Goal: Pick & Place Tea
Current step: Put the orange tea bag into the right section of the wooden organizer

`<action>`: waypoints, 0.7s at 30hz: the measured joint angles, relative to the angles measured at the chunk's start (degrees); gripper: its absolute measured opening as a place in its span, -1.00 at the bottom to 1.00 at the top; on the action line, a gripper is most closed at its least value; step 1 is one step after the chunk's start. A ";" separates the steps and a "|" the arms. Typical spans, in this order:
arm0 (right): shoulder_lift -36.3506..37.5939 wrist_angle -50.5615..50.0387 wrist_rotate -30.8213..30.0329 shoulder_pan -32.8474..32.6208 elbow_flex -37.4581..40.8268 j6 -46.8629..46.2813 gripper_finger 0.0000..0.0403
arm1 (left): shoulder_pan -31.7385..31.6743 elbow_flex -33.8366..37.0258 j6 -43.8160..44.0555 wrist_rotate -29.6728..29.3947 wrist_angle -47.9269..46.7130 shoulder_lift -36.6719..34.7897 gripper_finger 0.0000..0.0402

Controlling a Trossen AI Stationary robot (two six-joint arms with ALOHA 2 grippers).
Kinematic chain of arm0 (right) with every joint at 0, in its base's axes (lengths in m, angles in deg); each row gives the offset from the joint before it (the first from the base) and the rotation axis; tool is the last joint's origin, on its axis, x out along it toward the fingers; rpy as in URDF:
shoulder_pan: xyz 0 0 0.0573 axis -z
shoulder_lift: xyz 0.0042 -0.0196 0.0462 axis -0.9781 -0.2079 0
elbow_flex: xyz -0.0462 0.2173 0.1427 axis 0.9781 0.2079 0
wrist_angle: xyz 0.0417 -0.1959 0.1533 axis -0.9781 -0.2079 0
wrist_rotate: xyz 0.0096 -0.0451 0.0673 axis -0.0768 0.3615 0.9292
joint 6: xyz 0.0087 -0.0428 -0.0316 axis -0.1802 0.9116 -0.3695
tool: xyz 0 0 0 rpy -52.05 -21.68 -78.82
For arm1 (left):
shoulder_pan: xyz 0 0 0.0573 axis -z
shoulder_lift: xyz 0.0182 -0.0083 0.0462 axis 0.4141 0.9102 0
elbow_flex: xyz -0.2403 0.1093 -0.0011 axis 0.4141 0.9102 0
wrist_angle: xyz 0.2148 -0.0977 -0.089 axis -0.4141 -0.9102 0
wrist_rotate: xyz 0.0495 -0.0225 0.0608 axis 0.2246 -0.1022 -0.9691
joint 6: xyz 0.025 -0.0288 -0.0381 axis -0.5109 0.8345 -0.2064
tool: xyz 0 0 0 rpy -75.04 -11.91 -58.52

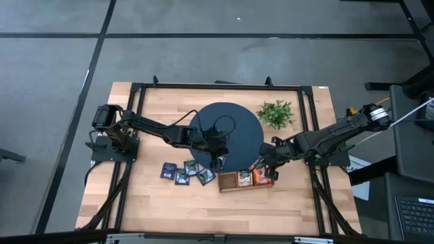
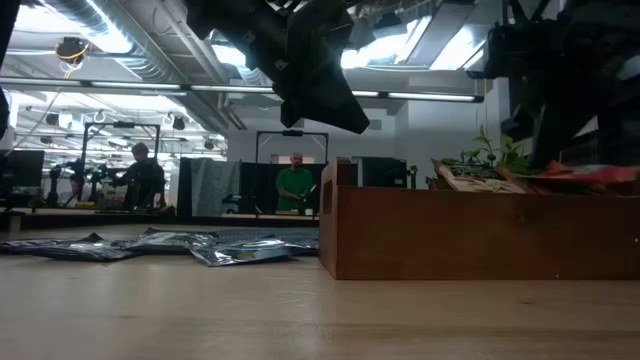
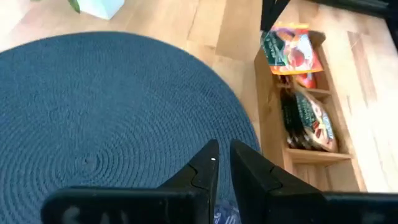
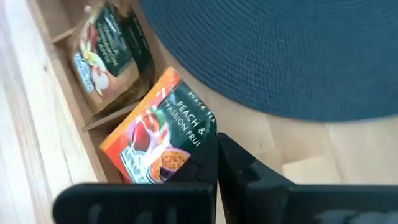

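While the right gripper [image 4: 214, 163] hangs at lower centre of the right wrist view, fingers pinched on an orange peach-flavour sachet [image 4: 163, 134], the wooden tray [image 1: 245, 180] lies directly beneath it. Just left of the tray, dark sachets [image 1: 184, 172] wait on the table. Beyond them over the round mat [image 1: 227, 129], the left gripper [image 3: 222, 158] appears empty, nearly closed.
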 joint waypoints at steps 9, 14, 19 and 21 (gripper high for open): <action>0.00 1.45 -5.82 -4.59 1.09 -8.65 -0.98 | 0.07 0.00 -1.07 0.32 4.35 0.00 -0.80; 0.00 1.38 -5.78 -6.37 1.09 -12.58 -0.98 | 0.05 0.00 -1.10 0.32 4.46 0.00 -0.82; 0.00 1.21 -6.42 -8.17 1.09 -16.42 -0.98 | 0.05 0.00 -1.10 0.39 4.44 0.00 -0.80; 0.00 1.17 -7.79 -8.82 1.09 -18.09 -0.98 | 0.05 0.00 -1.12 0.39 4.44 0.00 -0.80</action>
